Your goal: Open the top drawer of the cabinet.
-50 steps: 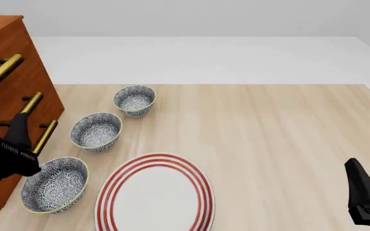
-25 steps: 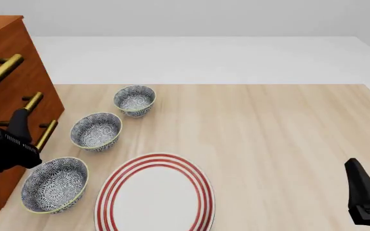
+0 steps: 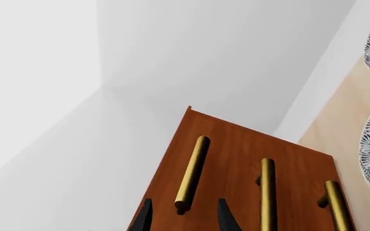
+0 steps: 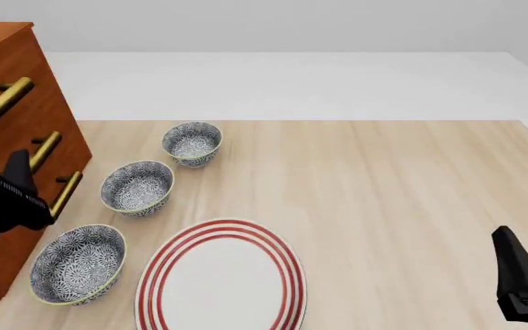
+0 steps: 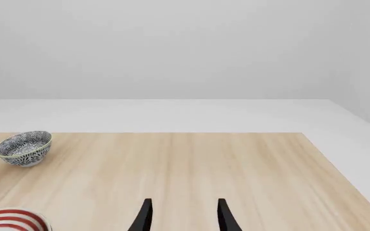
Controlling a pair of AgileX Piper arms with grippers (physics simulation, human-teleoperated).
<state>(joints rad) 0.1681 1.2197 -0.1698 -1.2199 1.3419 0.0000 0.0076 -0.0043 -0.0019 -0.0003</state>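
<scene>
1. Progress: the top drawer (image 3: pixel 236 159) sits flush in the cabinet (image 4: pixel 7 62); judged from this, no opening has begun
2. Location: the cabinet stands at the far left edge of the table (image 4: pixel 383 192); the top drawer is its uppermost one, carrying a brass handle (image 3: pixel 191 173)
3. Left claw (image 3: pixel 181 219): fingers apart, one tip on each side of the near end of the handle in the left wrist view; contact cannot be confirmed
4. Right claw (image 5: pixel 181 216): fingers apart, holding nothing, over bare table well away from the cabinet
5. Remaining, as judged: close the left claw on the handle, then pull the drawer straight out
6. Surroundings: three patterned bowls run in a line beside the cabinet, the far bowl (image 4: pixel 192 143), the middle bowl (image 4: pixel 137 187) and the near bowl (image 4: pixel 79 263); a striped plate (image 4: pixel 220 278) lies beside the near bowl
7. Obstruction: the near and middle bowls sit low in front of the cabinet; the top drawer travels above them, but the left arm may brush them when drawing back
</scene>
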